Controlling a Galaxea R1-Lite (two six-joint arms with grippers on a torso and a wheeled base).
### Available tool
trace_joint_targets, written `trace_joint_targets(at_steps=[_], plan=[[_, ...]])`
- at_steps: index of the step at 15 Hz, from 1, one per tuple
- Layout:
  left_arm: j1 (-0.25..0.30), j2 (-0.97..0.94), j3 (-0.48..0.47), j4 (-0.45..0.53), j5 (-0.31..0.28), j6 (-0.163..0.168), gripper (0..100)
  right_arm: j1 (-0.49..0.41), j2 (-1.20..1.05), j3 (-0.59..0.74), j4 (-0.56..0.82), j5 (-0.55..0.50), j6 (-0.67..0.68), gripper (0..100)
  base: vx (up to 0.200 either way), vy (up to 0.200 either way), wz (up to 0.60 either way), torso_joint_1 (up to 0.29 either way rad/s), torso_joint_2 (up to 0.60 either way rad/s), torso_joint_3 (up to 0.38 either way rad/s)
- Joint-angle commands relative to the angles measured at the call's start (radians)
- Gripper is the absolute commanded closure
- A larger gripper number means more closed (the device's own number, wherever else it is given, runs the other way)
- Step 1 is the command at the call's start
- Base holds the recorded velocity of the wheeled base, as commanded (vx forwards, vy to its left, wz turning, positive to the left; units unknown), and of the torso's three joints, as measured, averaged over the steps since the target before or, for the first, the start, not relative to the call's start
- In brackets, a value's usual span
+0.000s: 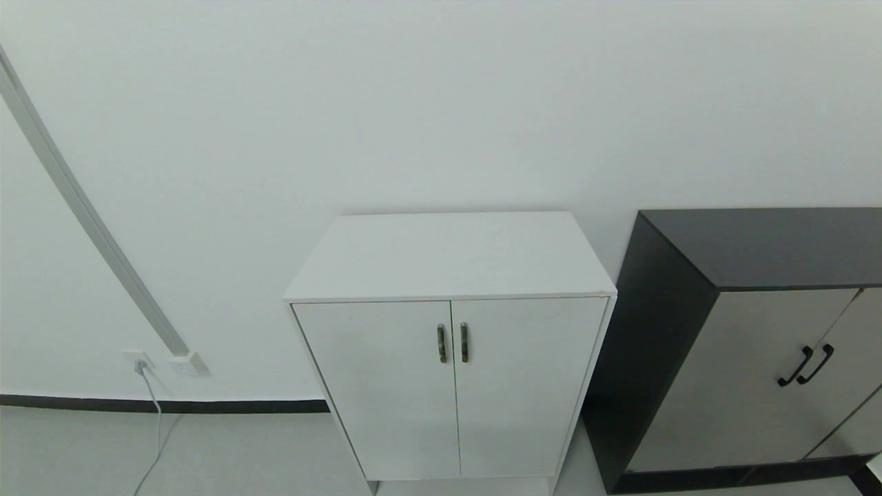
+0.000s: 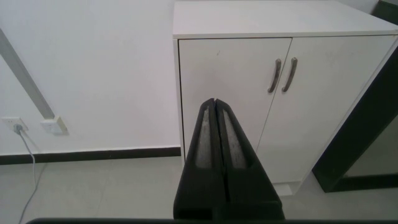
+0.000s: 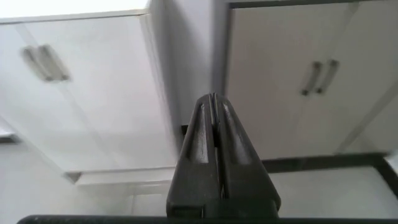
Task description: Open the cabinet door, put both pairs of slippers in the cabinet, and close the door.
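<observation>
A white cabinet [image 1: 451, 258] stands against the wall with both doors shut; two metal handles [image 1: 453, 342] meet at the middle seam. In the left wrist view my left gripper [image 2: 215, 106] is shut and empty, held some way in front of the white cabinet [image 2: 249, 81] and its handles [image 2: 282, 75]. My right gripper [image 3: 213, 101] is shut too, empty, facing the gap between the white cabinet [image 3: 87, 93] and the dark one [image 3: 298, 81].
A black cabinet [image 1: 744, 331] with pale doors and black handles [image 1: 806, 365] stands right beside the white one. On the left wall are a slanted cable duct [image 1: 83, 207], a socket with a plugged cable [image 1: 141, 365], and open tiled floor [image 1: 207, 448] below.
</observation>
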Motion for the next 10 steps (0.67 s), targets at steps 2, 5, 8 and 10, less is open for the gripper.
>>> trace_joint_targets(at_steps=[2, 5, 8, 10], plan=[[0.0, 0.001, 0.0, 0.0, 0.0, 0.0, 100, 0.0, 0.003, -0.002, 0.003, -0.001, -0.005, 100, 0.0, 0.0, 0.0, 0.0, 0.0, 0.0], [0.0, 0.001, 0.0, 0.0, 0.0, 0.0, 100, -0.011, 0.049, -0.002, 0.003, 0.0, -0.008, 100, 0.0, 0.0, 0.0, 0.0, 0.0, 0.0], [0.0, 0.001, 0.0, 0.0, 0.0, 0.0, 100, -0.013, 0.003, 0.0, -0.002, 0.0, -0.003, 100, 0.0, 0.0, 0.0, 0.0, 0.0, 0.0], [0.0, 0.001, 0.0, 0.0, 0.0, 0.0, 100, -0.011, 0.003, 0.0, -0.003, -0.003, 0.03, 100, 0.0, 0.0, 0.0, 0.0, 0.0, 0.0]])
